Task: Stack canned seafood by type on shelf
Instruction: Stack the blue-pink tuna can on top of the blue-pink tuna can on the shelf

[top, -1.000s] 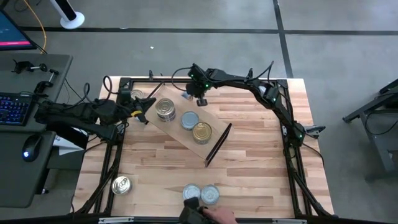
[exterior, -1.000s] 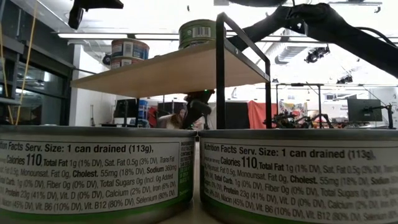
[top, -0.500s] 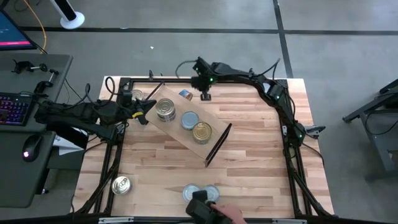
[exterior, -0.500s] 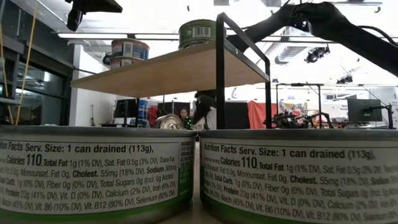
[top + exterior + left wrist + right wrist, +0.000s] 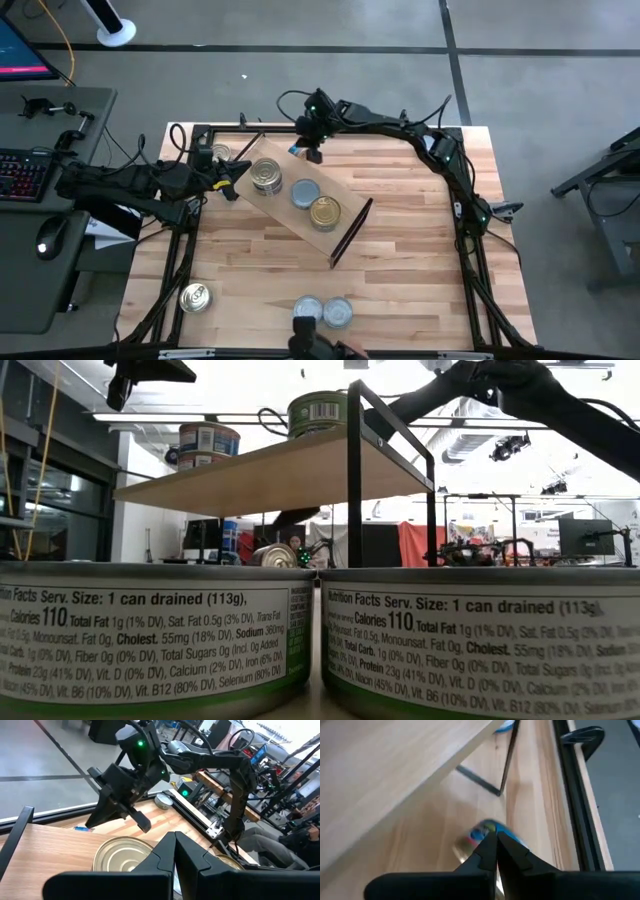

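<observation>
The shelf (image 5: 285, 210) stands slantwise mid-table with tins on it: a silver-topped stack of two, a pale tin (image 5: 305, 193) and a gold-topped stack of two. Behind the shelf's far edge a blue-labelled tin (image 5: 482, 831) lies on the table. My right gripper (image 5: 496, 840) is shut just above that tin, with nothing between its fingers. At the shelf's left end my left gripper (image 5: 175, 842) is shut and hovers by the silver-topped stack's lid (image 5: 122, 855). My right gripper's shut fingers point slantwise down at the blue-labelled tin (image 5: 297, 150). Blur hides the tips, and I cannot tell whether they touch it.
Two tins (image 5: 308, 308) (image 5: 338, 313) stand side by side at the near edge, right before the low camera. One tin (image 5: 195, 297) stands near left and another (image 5: 218, 152) far left. A person's hand (image 5: 310, 345) shows at the near edge. The table's right half is bare wood.
My right gripper has risen from the table beside the blue-labelled tin, shifted toward the table's left and rolled about its wrist. The tin stays on the table under the shelf's far side. The person's hand at the near edge has drawn back.
</observation>
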Motion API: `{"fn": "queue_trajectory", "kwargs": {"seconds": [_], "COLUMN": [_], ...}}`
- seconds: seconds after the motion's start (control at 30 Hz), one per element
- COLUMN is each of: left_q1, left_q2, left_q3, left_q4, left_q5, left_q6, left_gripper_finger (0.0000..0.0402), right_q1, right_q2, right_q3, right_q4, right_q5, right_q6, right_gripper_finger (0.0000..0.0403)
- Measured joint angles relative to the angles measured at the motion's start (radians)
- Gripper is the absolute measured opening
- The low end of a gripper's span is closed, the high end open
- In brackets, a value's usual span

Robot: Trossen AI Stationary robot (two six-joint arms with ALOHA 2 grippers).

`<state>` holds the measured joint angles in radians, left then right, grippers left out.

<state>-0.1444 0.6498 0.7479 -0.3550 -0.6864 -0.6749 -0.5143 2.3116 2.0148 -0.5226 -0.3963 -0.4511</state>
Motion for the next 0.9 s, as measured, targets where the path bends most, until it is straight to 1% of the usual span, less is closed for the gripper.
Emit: {"fn": "queue_trajectory", "kwargs": {"seconds": [0.07, 0.2, 0.3, 0.43, 0.57, 0.67, 0.83, 0.9], "left_q1": [0.000, 0.000, 0.000, 0.000, 0.000, 0.000, 0.000, 0.000], "left_q2": [0.000, 0.000, 0.000, 0.000, 0.000, 0.000, 0.000, 0.000], "left_q3": [0.000, 0.000, 0.000, 0.000, 0.000, 0.000, 0.000, 0.000], "left_q4": [0.000, 0.000, 0.000, 0.000, 0.000, 0.000, 0.000, 0.000], "left_q5": [-0.001, -0.001, -0.001, -0.001, -0.001, -0.001, -0.001, -0.001], "left_q6": [0.014, 0.017, 0.017, 0.015, 0.014, 0.014, 0.017, 0.020], "left_gripper_finger": [0.0000, 0.0000, 0.0000, 0.0000, 0.0000, 0.0000, 0.0000, 0.0000], "right_q1": [0.000, -0.001, 0.009, 0.030, 0.049, 0.057, 0.058, 0.058], "right_q2": [0.000, 0.000, 0.000, 0.000, 0.000, 0.016, 0.055, 0.058], "right_q3": [0.000, 0.000, 0.000, 0.000, 0.000, 0.000, 0.000, 0.000], "right_q4": [0.013, 0.025, 0.024, 0.035, 0.056, 0.108, 0.141, 0.146], "right_q5": [-0.014, -0.086, -0.097, -0.140, -0.116, -0.093, -0.096, -0.092], "right_q6": [0.049, 0.114, 0.159, 0.209, 0.214, 0.254, 0.329, 0.324], "right_gripper_finger": [0.0000, 0.0000, 0.0000, 0.0000, 0.0000, 0.0000, 0.0000, 0.0000]}}
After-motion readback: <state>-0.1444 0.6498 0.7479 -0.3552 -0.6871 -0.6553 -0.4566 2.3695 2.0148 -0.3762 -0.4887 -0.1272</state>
